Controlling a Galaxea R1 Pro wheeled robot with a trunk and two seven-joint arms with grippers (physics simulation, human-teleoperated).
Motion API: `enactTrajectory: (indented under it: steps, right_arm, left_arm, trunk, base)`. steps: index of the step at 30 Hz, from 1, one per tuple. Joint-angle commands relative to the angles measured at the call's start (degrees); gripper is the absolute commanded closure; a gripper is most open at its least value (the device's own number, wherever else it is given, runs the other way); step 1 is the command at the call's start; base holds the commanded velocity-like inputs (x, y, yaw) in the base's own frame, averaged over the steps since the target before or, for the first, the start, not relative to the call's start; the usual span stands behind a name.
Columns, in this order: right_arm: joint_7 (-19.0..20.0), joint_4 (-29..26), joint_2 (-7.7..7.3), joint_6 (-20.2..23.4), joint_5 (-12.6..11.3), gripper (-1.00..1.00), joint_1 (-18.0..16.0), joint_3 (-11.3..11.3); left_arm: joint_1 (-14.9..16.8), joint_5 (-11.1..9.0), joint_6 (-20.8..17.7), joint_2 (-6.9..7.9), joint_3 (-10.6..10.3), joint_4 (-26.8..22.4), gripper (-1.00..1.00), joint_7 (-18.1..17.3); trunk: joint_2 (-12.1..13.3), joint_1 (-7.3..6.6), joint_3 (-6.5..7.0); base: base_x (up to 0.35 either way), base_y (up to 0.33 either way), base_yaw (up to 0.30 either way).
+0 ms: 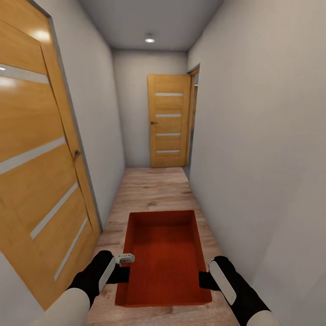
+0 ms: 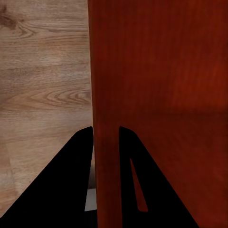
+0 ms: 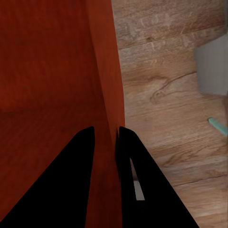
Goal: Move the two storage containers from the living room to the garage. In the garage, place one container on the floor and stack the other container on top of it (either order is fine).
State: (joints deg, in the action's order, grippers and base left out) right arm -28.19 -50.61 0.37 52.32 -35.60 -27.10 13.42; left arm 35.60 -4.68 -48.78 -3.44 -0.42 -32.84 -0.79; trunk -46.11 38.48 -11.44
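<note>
One orange-red storage container (image 1: pixel 165 253) with a ribbed bottom hangs level in front of me over the light wood plank flooring of a narrow hallway. My left gripper (image 1: pixel 123 273) is shut on its left wall and my right gripper (image 1: pixel 204 280) on its right wall. In the left wrist view the black fingers of the left gripper (image 2: pixel 105 130) straddle the red wall (image 2: pixel 156 71). The right wrist view has the right gripper (image 3: pixel 105 129) pinching the opposite wall (image 3: pixel 102 71) the same way.
A large wooden door (image 1: pixel 36 158) stands close on the left, with a grey-white wall (image 1: pixel 258 158) close on the right. At the corridor's far end is another wooden door (image 1: pixel 168 121) beside an open doorway (image 1: pixel 194 117). Plank flooring (image 1: pixel 154 190) stretches ahead.
</note>
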Motion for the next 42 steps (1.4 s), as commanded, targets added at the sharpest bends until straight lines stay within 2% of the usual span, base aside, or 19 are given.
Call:
enactTrajectory:
  steps: [1,42]
  right_arm:
    - [-0.4,-0.1,-0.02,-0.3,-1.4,1.00,-0.1,-0.1]
    - [-0.4,-0.1,-0.02,-0.3,-1.4,1.00,-0.1,-0.1]
  left_arm:
    - [0.0,-0.9,-0.3,0.01,0.1,-0.1,1.00,0.3]
    - [0.0,-0.9,-0.3,0.01,0.1,-0.1,1.00,0.3]
  trunk:
    - [-0.1,0.05,-0.09]
    - [-0.1,0.05,-0.09]
  base:
    - [0.324,0.000,-0.002]
    - [0.324,0.000,0.000]
